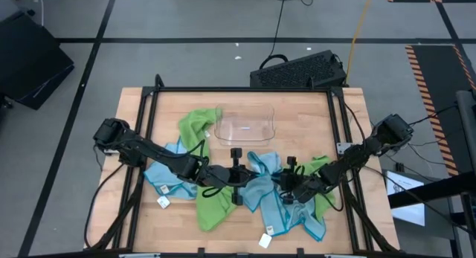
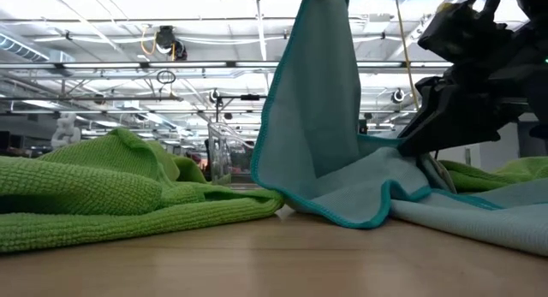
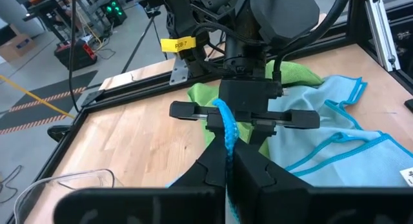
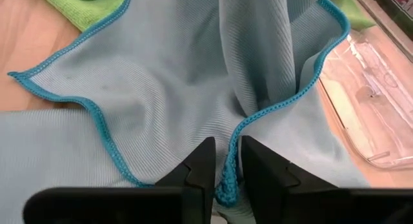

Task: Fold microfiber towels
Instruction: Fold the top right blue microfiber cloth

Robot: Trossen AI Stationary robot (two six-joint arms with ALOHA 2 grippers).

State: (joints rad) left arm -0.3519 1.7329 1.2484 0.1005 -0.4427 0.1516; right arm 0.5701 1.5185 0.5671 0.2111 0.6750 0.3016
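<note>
Hanging vertically, blue towel (image 2: 312,117) pinched by left tool (image 3: 227,161).

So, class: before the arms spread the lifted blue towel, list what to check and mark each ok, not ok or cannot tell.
1. Left gripper pinches the blue towel by its hem: ok.
2. Right gripper pinches that towel's hem: ok.
3. Towel hangs clear of the wooden table: not ok, lower part rests there.
4. Clear plastic tray is apart from the towel: ok.
5. Green towels are off the blue one: cannot tell.
</note>
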